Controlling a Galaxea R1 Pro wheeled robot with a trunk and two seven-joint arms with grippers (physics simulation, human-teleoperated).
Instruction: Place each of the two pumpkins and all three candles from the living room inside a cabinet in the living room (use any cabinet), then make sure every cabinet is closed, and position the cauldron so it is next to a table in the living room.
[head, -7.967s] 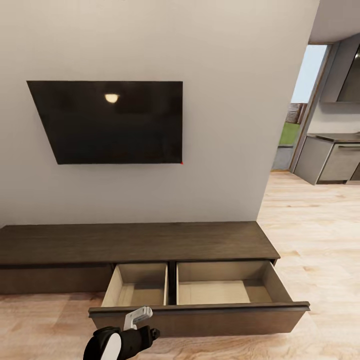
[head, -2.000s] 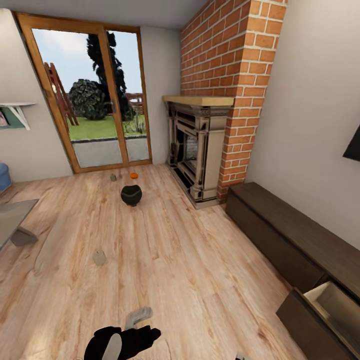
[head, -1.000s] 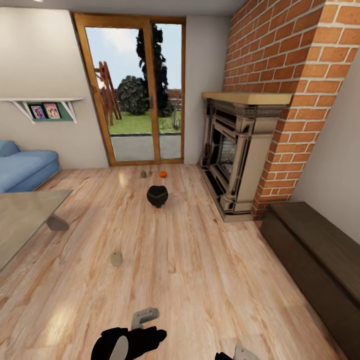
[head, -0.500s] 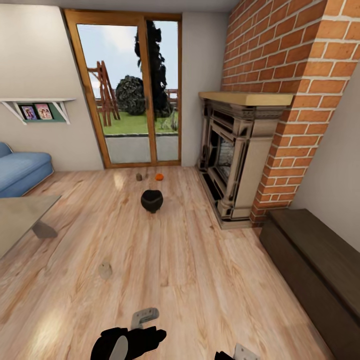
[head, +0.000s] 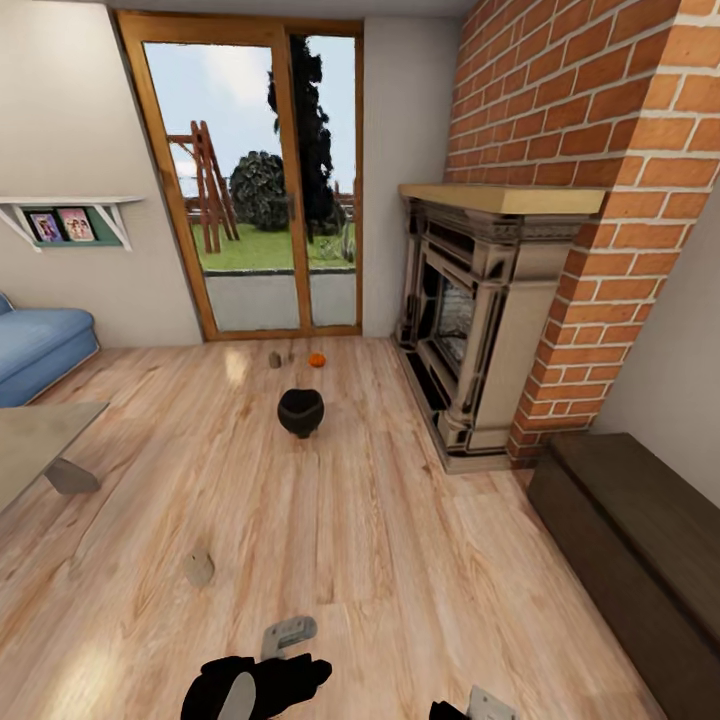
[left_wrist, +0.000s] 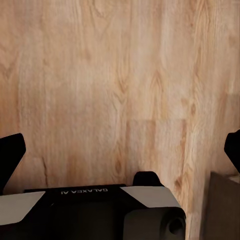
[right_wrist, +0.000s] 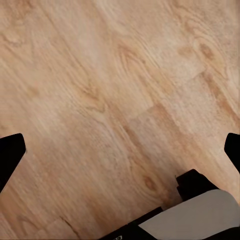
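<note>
Spreading wide over bare plank floor (left_wrist: 120, 90), both the left gripper (left_wrist: 120, 150) and the right gripper (right_wrist: 120, 150) hold nothing. Ahead, one candle (head: 199, 569) lies nearest; the cauldron (head: 301, 411) stands mid-floor, with a pumpkin (head: 317, 359) and second candle (head: 275, 359) beyond, near the glass door (head: 255, 180). Table (head: 35, 445) corner left; cabinet (head: 640, 540) right.

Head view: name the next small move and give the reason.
Probably roll forward toward the nearest candle, lying on the wood floor ahead and slightly left. Both hands, left hand and right hand, are open and hold nothing, and the cauldron and pumpkin lie farther off.
</note>
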